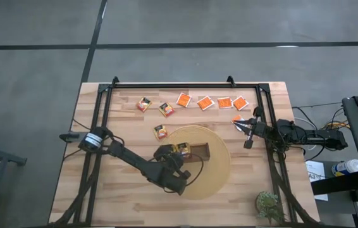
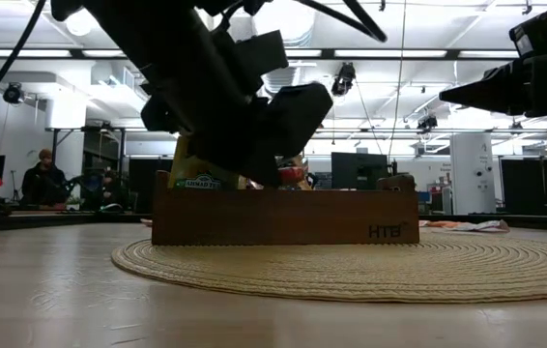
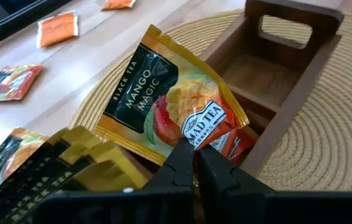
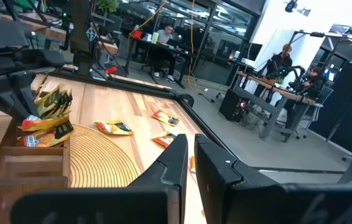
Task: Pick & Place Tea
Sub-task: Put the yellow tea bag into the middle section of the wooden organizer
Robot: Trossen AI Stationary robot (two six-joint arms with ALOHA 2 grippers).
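My left gripper hangs over the left end of the brown wooden tray and is shut on a yellow-orange sachet with a dark label. Dark green-and-yellow sachets stand in that end compartment, and an orange one lies under the held sachet. Bright orange sachets and yellow-orange ones lie flat in a row near the table's far edge. Another yellow-orange one lies left of the tray. My right gripper is shut and raised above the table's right side, next to an orange sachet. My left gripper pinches the yellow-orange sachet at the corner by its white label, between the two fingertips. The fingers slant down at it from the table's near left. The sachet is tilted over the tray's end compartment and rises away from the fingers. Whether its far edge rests on anything, I cannot tell.
The tray sits on a round woven mat in the table's middle. A black frame rail runs along the far edge and down both sides. A small potted plant stands at the near right corner. People sit at desks beyond the table.
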